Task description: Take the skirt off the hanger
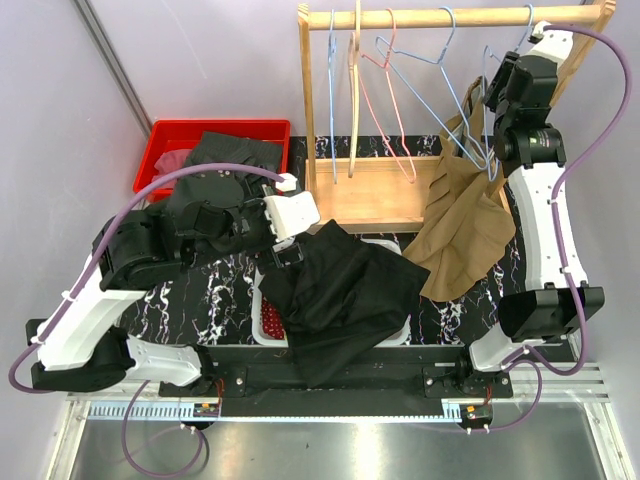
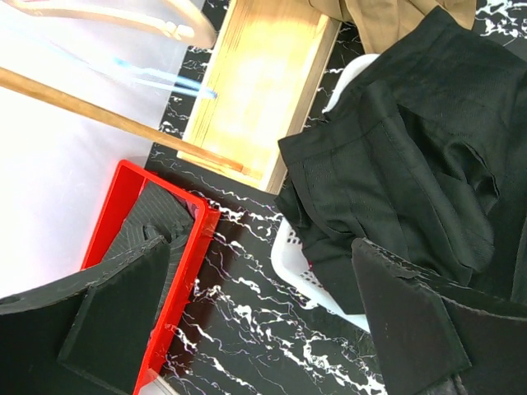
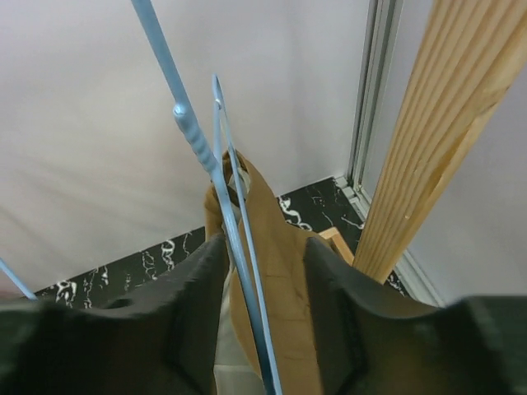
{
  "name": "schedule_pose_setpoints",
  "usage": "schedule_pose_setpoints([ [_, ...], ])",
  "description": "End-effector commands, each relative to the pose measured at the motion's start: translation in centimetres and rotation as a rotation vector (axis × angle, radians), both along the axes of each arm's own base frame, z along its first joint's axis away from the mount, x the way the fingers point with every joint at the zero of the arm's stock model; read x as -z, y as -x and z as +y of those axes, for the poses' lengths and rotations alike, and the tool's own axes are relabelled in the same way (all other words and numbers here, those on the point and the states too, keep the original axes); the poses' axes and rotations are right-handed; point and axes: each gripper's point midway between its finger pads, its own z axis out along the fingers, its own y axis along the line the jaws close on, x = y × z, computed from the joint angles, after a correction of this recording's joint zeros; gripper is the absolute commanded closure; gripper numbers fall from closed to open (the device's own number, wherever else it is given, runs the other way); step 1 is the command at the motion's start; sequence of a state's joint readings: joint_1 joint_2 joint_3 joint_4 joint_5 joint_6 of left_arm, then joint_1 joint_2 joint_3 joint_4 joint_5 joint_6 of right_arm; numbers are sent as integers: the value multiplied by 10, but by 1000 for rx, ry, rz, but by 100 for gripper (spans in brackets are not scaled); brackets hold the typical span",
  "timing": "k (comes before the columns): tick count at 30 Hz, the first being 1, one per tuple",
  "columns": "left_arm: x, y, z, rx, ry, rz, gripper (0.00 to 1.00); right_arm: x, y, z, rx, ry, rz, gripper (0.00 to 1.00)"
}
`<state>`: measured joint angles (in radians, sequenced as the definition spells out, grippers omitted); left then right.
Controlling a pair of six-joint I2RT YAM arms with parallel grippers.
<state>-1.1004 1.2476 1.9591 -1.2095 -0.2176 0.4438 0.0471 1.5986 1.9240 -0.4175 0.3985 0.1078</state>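
A tan skirt [image 1: 465,235] hangs from a light blue wire hanger [image 1: 489,110] at the right end of the wooden rack rail [image 1: 450,17]. My right gripper [image 1: 509,89] is up at the hanger's neck. In the right wrist view its jaws [image 3: 265,243] stand partly apart, with the blue hanger wire [image 3: 235,222] and the top of the skirt [image 3: 280,247] between them. The wire lies against the left finger. My left gripper [image 1: 285,252] hovers high over the table, wide open [image 2: 263,271] and holding nothing.
A black garment [image 1: 340,290] drapes over a white basket [image 1: 262,300] in the middle. A red bin [image 1: 170,140] with dark clothes is at back left. Several empty hangers [image 1: 385,70] hang on the rail. The rack's wooden post [image 3: 436,140] stands close right of my right gripper.
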Motion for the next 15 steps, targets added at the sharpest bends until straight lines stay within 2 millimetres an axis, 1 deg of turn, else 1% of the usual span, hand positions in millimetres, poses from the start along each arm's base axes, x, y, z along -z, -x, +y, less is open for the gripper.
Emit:
schedule_pose_setpoints([
  [1, -24, -4, 0, -16, 81, -51, 1, -5, 7, 3, -20, -39, -31, 57],
  [2, -26, -3, 0, -15, 87, -50, 1, -7, 9, 5, -24, -44, -39, 64],
  [3, -26, -3, -1, -12, 88, -49, 1, -4, 9, 5, -24, -45, -33, 77],
  [6, -30, -3, -3, -13, 108, -49, 1, -18, 18, 0, -5, -45, -76, 100],
  [8, -35, -4, -3, -17, 119, -54, 1, -36, 25, -2, 2, -28, -120, 100],
  [9, -35, -5, -4, -18, 122, -56, 1, -51, 30, -3, 3, -22, -153, 100],
  [11, -37, -6, -4, -25, 124, -62, 1, -70, 34, -4, 1, 0, -190, 100],
  [12, -38, -7, -4, -26, 125, -63, 1, -93, 42, -4, 3, 7, -238, 100],
  [14, -39, -7, -3, -27, 130, -63, 1, -113, 48, -6, 8, 28, -276, 100],
  [15, -39, -7, -4, -29, 130, -61, 1, -137, 59, -6, 6, 28, -330, 100],
])
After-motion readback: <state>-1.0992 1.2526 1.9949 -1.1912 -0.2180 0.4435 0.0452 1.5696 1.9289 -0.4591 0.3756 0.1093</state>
